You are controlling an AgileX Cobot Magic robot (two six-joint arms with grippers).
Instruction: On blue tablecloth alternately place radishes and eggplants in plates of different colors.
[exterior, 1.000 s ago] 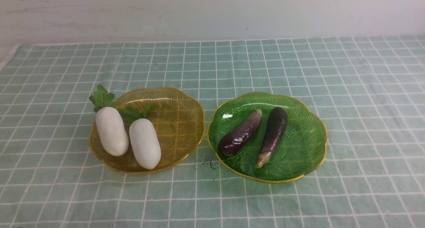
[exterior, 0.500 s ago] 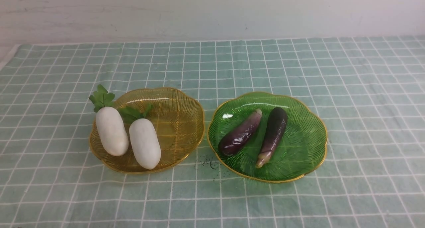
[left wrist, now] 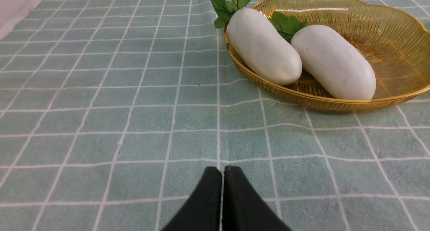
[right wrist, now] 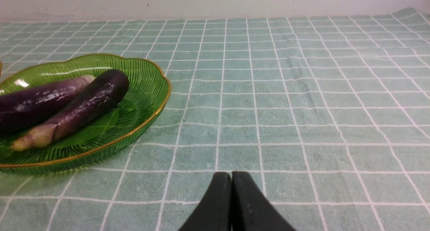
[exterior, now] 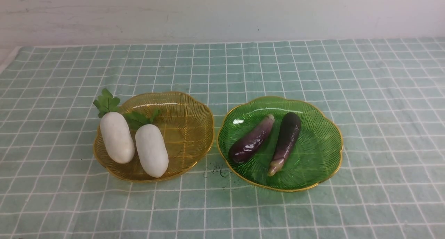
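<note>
You're keeping both the left gripper point(left wrist: 222, 170) and right gripper point(right wrist: 231, 175) closed and empty; radishes point(exterior: 117, 137) are lying along the amber plate's point(exterior: 187, 134) left edge, eggplants point(exterior: 285, 141) in the green plate point(exterior: 320, 152).

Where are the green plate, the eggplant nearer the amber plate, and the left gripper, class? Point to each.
Green plate point(exterior: 318, 152): front view, bare ribbed inside.
Eggplant point(exterior: 251, 141): front view, middle of its glossy body.
Left gripper point(left wrist: 222, 172): left wrist view, between its closed fingertips.

1 front view high between the arms, facing forward and down, sharing the amber plate point(exterior: 184, 138) with the left wrist's.
</note>
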